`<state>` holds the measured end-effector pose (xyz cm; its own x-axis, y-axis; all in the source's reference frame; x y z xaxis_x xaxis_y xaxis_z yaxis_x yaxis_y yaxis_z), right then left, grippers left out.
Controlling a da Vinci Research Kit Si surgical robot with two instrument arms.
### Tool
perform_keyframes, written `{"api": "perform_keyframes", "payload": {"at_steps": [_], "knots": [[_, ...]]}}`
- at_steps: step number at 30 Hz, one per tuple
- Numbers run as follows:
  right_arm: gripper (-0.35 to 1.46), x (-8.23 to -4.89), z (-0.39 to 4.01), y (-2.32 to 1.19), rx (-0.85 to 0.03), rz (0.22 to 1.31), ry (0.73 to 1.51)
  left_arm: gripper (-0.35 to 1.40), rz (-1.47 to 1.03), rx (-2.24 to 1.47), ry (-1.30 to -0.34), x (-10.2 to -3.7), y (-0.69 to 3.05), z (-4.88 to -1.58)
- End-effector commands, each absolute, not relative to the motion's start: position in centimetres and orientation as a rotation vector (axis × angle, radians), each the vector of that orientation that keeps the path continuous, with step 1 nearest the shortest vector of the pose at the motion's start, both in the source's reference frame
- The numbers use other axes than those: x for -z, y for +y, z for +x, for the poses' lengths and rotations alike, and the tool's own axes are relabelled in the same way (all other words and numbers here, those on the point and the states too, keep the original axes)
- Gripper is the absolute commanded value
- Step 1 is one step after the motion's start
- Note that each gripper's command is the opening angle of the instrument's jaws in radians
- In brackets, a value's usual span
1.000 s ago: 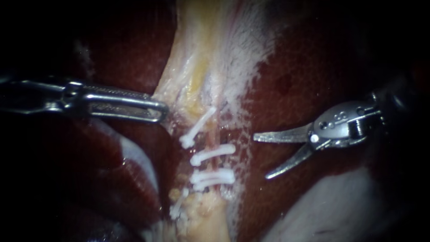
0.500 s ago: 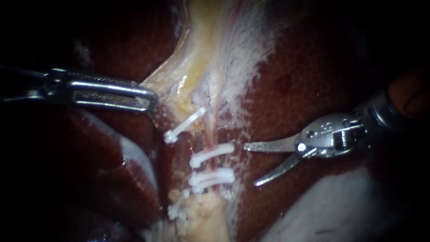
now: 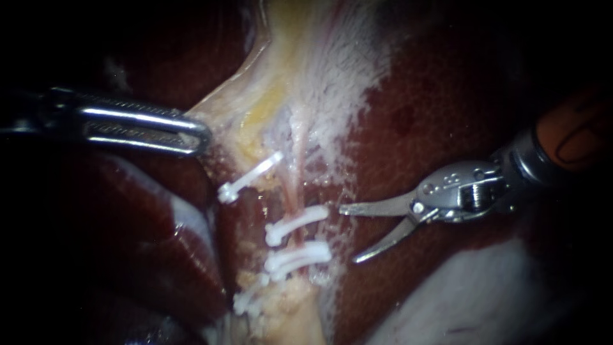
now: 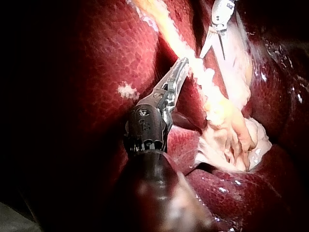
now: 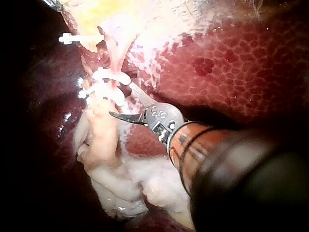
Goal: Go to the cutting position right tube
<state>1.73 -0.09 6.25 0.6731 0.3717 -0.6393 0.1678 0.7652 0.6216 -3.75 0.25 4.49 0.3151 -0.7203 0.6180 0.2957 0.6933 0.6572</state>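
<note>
Nearest, my right instrument hangs with its blade-like jaws apart, gripping nothing, tips just beside the clips. The right tube lies just past those tips, its long axis crossing the jaws' line; the bare stretch between its two white clips looks like the cutting spot. Farther on, my left instrument has its jaws clamped on pale tissue, stretched over the liver.

the left tool has drawn back toward 10 o'clock, pulling the pale tissue it grips and the top clip along with it. the right tool, jaws apart, has advanced toward 9 o'clock; its upper jaw tip now lies just beside the second clip.
</note>
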Motion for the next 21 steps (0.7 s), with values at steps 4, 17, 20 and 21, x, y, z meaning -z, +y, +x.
{"api": "perform_keyframes", "payload": {"at_steps": [4, 17, 20, 21], "knots": [[1.13, -6.27, 1.80, -0.10, -0.136, 0.730, 0.832, -0.35, 0.471, 0.702, -1.051, -4.49, 0.25, -3.75], [1.01, -6.34, 1.93, -0.11, -0.172, 0.748, 0.813, -0.35, 0.471, 0.703, -1.051, -4.49, 0.25, -3.75], [0.95, -6.35, 1.95, -0.10, -0.189, 0.756, 0.806, -0.35, 0.471, 0.703, -1.051, -4.49, 0.25, -3.75], [0.91, -6.35, 1.96, -0.10, -0.200, 0.760, 0.801, -0.35, 0.470, 0.703, -1.051, -4.48, 0.25, -3.75]]}}
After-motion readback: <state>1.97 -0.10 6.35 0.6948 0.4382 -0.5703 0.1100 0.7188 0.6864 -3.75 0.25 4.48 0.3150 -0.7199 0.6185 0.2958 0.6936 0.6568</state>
